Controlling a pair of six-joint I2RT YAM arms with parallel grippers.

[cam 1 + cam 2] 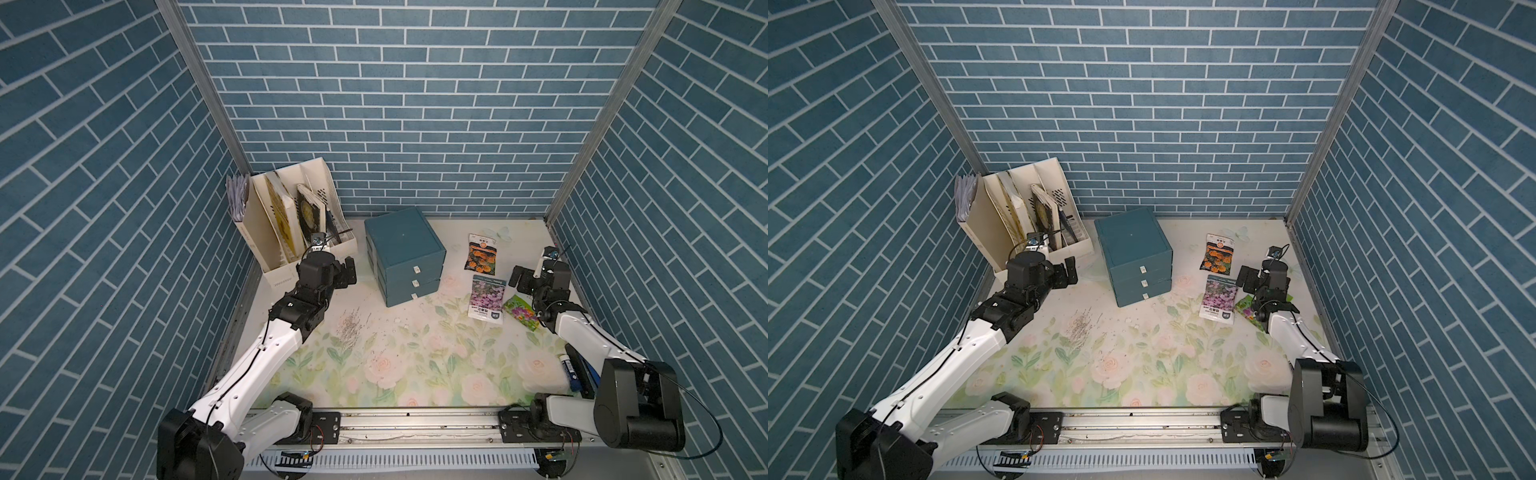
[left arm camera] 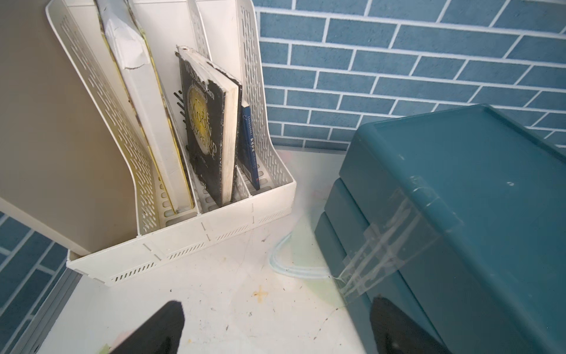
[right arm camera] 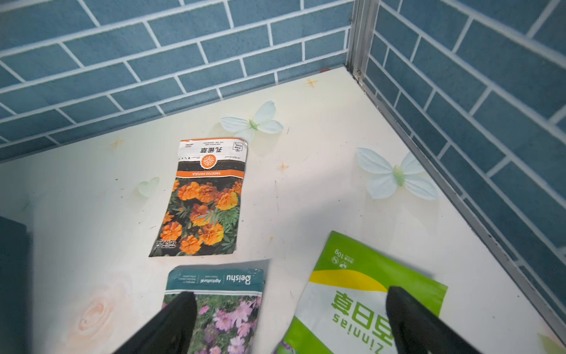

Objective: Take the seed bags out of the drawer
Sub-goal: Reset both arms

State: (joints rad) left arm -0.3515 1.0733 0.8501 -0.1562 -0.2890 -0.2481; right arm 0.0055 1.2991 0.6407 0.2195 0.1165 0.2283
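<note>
Glossy orange bag [image 1: 482,254], purple bag [image 1: 487,300] and green bag [image 1: 516,309] lie flat on your counter [image 1: 415,349], right of the closed drawer unit [image 1: 401,241]. Your right hand [image 3: 288,321], near them, and left hand [image 2: 278,328] are spread wide and empty; I judge nothing remains to carry.

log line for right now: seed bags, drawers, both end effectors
seed bags: three out, beside drawer unit | drawers: shut | left end effector: open, empty | right end effector: open, empty, by bags
</note>
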